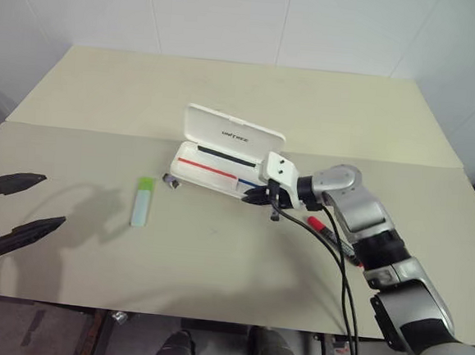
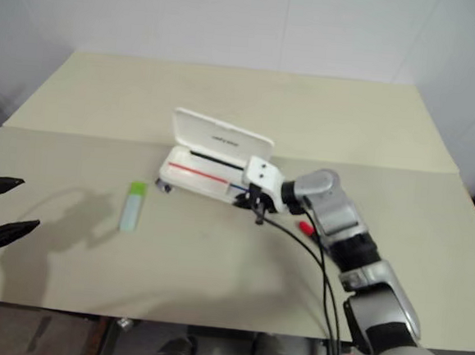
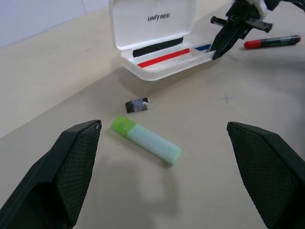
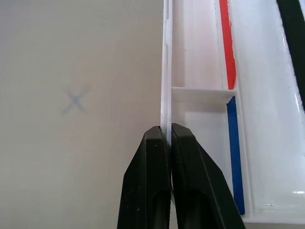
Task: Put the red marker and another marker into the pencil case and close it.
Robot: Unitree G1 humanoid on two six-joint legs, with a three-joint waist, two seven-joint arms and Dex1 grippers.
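The white pencil case (image 1: 233, 133) stands open in the middle of the table, lid upright, a red and a blue line in its tray. My right gripper (image 1: 250, 199) is shut on the tray's front wall (image 4: 166, 71) at its right end. The red marker (image 3: 271, 42) lies flat on the table just right of the case, partly under my right forearm in the head views. A pale green marker (image 1: 143, 200) with a lime cap lies to the left of the case. My left gripper (image 1: 53, 201) hovers open and empty at the far left.
A small dark grey lump (image 1: 173, 182) lies by the case's left end, between it and the green marker. Black cables (image 1: 341, 268) hang from my right arm over the table's front edge. A faint pencilled cross (image 4: 75, 102) marks the tabletop in front of the case.
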